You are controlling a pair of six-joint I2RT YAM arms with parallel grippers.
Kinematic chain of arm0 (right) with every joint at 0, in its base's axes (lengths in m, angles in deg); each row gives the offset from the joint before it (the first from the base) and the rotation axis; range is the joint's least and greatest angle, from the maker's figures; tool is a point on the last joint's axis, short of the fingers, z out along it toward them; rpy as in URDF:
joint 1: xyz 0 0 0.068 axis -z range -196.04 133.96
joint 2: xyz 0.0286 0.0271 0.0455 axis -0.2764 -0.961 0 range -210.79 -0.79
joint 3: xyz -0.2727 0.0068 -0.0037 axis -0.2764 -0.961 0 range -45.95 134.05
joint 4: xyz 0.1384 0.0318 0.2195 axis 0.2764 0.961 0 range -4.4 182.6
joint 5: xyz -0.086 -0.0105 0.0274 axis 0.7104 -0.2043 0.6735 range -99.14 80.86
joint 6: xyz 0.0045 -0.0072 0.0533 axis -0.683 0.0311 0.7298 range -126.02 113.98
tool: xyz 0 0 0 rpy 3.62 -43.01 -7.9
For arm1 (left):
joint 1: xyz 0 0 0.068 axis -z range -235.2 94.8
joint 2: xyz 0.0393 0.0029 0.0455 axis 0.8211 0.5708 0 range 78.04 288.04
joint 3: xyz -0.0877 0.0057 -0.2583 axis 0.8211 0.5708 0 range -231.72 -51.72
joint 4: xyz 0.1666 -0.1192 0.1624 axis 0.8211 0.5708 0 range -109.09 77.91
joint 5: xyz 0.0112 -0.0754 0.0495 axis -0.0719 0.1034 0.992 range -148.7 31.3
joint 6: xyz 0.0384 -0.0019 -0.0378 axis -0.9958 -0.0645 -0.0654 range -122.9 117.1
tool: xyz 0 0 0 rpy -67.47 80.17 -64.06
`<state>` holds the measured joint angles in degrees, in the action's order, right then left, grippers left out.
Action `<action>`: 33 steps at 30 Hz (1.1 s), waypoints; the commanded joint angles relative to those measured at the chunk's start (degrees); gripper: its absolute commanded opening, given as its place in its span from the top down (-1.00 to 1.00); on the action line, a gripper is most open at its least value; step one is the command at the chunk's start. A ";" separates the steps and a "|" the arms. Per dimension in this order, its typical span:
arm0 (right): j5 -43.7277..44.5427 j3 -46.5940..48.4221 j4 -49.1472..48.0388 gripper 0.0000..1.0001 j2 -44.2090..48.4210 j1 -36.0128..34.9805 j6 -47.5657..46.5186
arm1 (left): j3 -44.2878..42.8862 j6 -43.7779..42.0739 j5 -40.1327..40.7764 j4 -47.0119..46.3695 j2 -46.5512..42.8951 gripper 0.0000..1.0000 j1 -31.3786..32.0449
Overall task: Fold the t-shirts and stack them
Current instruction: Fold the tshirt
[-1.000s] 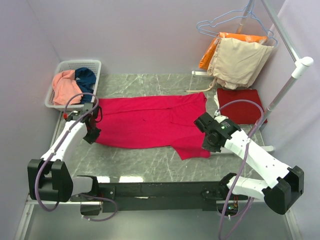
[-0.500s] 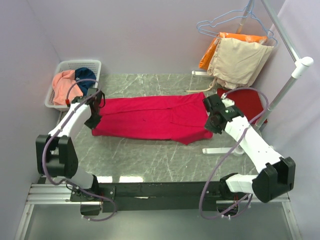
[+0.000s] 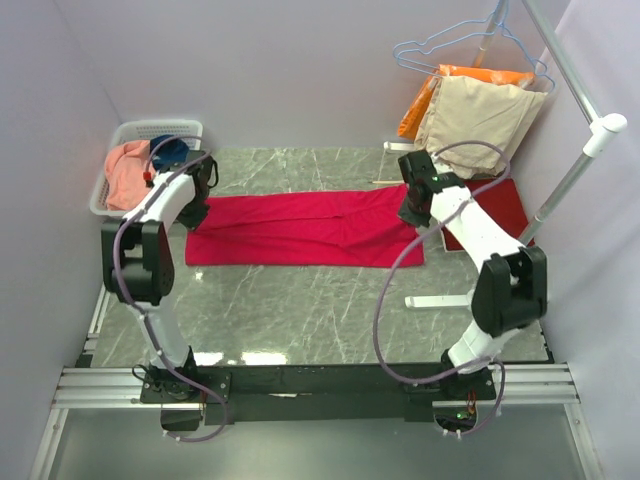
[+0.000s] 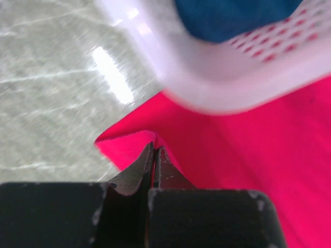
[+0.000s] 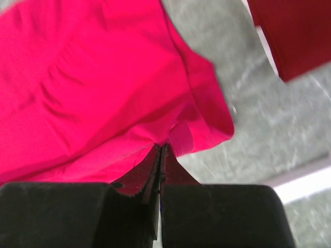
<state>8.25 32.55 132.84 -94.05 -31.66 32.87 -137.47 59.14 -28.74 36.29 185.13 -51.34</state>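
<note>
The crimson t-shirt (image 3: 300, 232) is being folded in half. Its edge is pinched tight in the left pincer (image 4: 153, 148) and the right pincer (image 5: 160, 148), and it is stretched between them. Next, the edge should be laid flat and let go. A moment before, the shirt was wider; its edge has been carried back.

Both arms reach far forward, wide apart. The left gripper (image 4: 154, 151) and the right gripper (image 5: 161, 149) have their jaws pinched tight, each on an edge of the crimson t-shirt (image 3: 300, 230)
</note>
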 commanded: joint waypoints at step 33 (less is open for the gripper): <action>-10.53 21.19 -7.78 0.21 -19.88 5.08 -6.81 | -0.02 -16.60 -10.18 -23.57 -1.53 -0.28 1.15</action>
<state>-1.57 59.44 124.19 -120.19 -24.69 28.52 -137.50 46.00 -34.93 14.60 185.32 -51.27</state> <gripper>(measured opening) 0.395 0.639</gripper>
